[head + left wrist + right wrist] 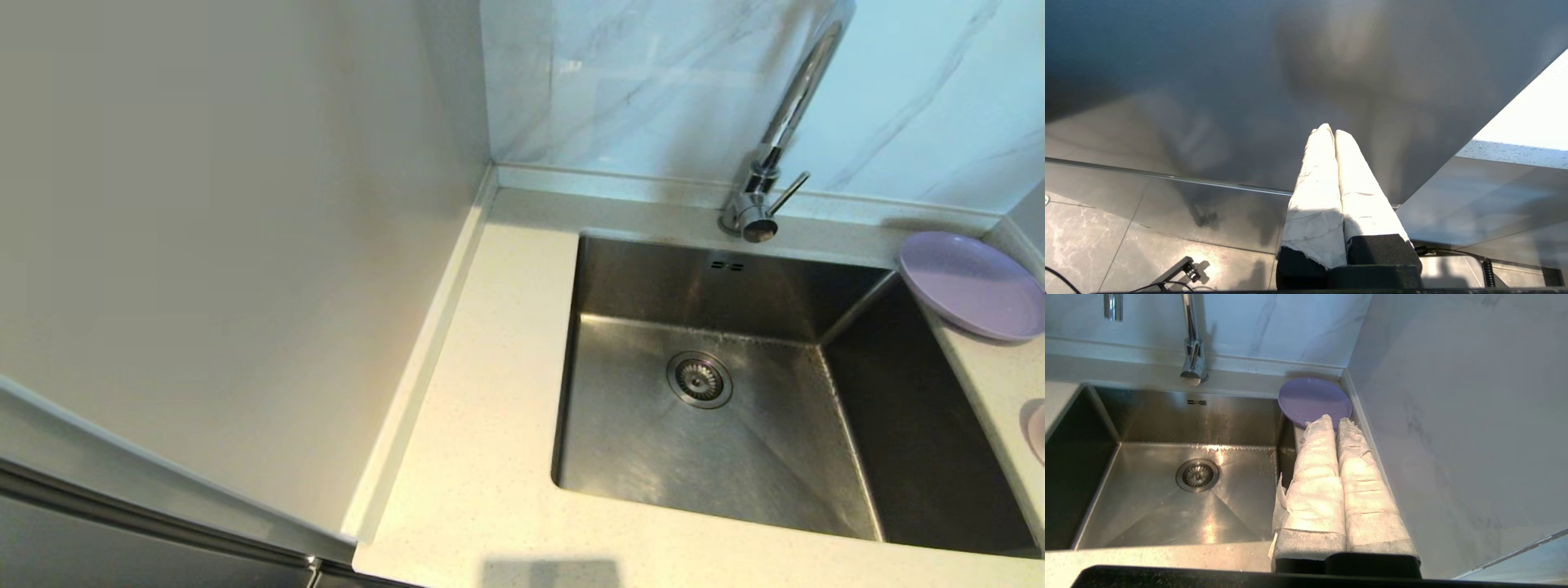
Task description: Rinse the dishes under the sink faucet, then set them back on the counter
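Observation:
The lavender plate (971, 282) lies on the counter (490, 392) at the sink's far right corner. Only a sliver of the pale pink dish (1038, 431) shows at the head view's right edge. The chrome faucet (775, 155) rises behind the steel sink (653, 441), which holds nothing. My right gripper (1337, 418) is shut and empty over the narrow counter strip right of the sink, its tips high above the counter. My left gripper (1331, 130) is shut and empty, low beside a grey cabinet panel. Neither arm shows in the head view.
A marble wall (1453, 416) stands close on the right of the right gripper. A beige panel (229, 204) borders the counter on the left. The strainer drain (700, 379) sits mid-basin. Floor tiles and cables (1180, 269) lie below the left gripper.

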### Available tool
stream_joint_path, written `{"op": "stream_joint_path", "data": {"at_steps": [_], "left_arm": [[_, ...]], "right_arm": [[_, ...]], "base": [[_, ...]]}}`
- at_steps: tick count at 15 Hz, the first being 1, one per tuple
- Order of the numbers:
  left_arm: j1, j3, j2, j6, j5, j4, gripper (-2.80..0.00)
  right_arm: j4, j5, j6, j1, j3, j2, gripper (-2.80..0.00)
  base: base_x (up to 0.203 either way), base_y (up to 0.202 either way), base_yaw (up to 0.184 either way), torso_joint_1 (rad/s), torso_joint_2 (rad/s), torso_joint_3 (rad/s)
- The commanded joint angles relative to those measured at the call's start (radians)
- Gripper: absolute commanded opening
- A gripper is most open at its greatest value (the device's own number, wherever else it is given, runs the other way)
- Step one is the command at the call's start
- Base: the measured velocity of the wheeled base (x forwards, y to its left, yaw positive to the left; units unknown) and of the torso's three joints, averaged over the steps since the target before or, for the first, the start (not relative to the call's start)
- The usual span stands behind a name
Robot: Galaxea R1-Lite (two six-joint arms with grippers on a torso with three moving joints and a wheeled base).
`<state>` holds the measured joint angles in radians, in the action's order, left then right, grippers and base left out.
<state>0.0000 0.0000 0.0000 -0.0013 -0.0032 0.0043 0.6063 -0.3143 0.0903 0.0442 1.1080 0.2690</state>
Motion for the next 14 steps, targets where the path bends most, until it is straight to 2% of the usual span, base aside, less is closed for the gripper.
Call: {"op": "stream_joint_path", "data": {"at_steps": [1, 5, 6, 8, 11, 14], "left_arm": [[0.0, 0.0, 0.0, 0.0, 0.0, 0.0, -2.8], [0.0, 0.0, 0.0, 0.0, 0.0, 0.0, -2.8], [0.0, 0.0, 0.0, 0.0, 0.0, 0.0, -2.8], [0.0, 0.0, 0.0, 0.0, 0.0, 0.0, -2.8], [0.0, 0.0, 0.0, 0.0, 0.0, 0.0, -2.8], [0.0, 0.0, 0.0, 0.0, 0.0, 0.0, -2.8]], "right_arm": [[0.026, -0.002, 0.006, -0.024, -0.034, -0.057, -2.8], [0.114, 0.002, 0.03, -0.041, -0.159, -0.231, -2.8], [0.171, 0.001, 0.006, -0.042, -0.205, -0.265, -2.8], [0.284, 0.024, -0.107, -0.042, -0.228, -0.267, -2.8], [0.197, 0.119, -0.121, -0.043, -0.381, -0.267, -2.8], [0.023, 0.133, -0.119, -0.043, -0.587, -0.267, -2.8]], "base": [[0.0, 0.0, 0.0, 0.0, 0.0, 0.0], [0.0, 0.0, 0.0, 0.0, 0.0, 0.0], [0.0, 0.0, 0.0, 0.0, 0.0, 0.0], [0.0, 0.0, 0.0, 0.0, 0.0, 0.0], [0.0, 0.0, 0.0, 0.0, 0.0, 0.0], [0.0, 0.0, 0.0, 0.0, 0.0, 0.0]]}}
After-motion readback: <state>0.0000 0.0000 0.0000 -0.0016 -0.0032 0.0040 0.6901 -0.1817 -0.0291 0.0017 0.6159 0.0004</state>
